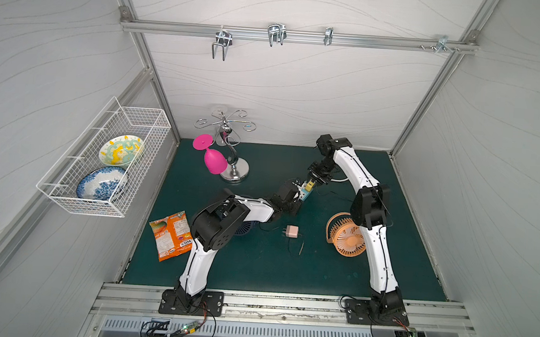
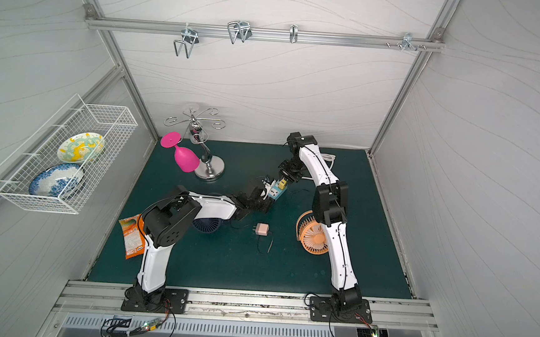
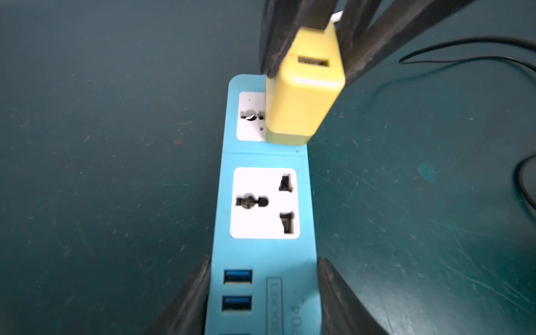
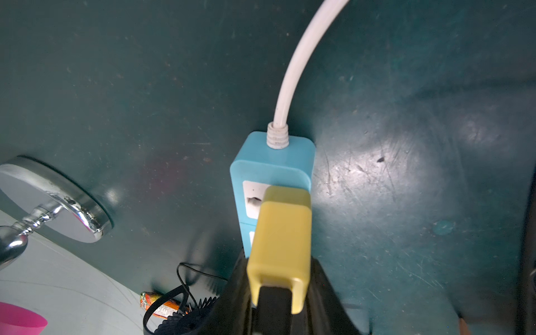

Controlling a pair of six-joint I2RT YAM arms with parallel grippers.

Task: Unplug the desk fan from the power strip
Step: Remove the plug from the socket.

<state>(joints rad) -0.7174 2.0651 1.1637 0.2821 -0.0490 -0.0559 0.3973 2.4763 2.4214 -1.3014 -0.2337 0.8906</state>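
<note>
The light-blue power strip (image 3: 304,261) (image 1: 304,196) (image 2: 276,194) lies mid-mat, and my left gripper (image 3: 264,261) (image 1: 297,194) is shut on its sides at the USB end. A yellow adapter plug (image 3: 301,95) (image 4: 280,232) (image 1: 309,185) sits against the far socket, and no prongs show. My right gripper (image 4: 278,261) (image 1: 312,181) is shut on this plug from above. The near socket (image 3: 265,203) is empty. An orange desk fan (image 1: 347,236) stands by the right arm. A dark-blue fan (image 1: 241,230) is half hidden under the left arm. I cannot tell which fan's cord runs to the plug.
The strip's thick white cord (image 4: 293,66) runs toward the back. A pink adapter (image 1: 292,232) with a thin cable lies loose in the middle of the mat. A chrome rack (image 1: 234,170) holds a pink glass (image 1: 213,162). At the left are a snack packet (image 1: 171,239) and a wire basket (image 1: 106,164).
</note>
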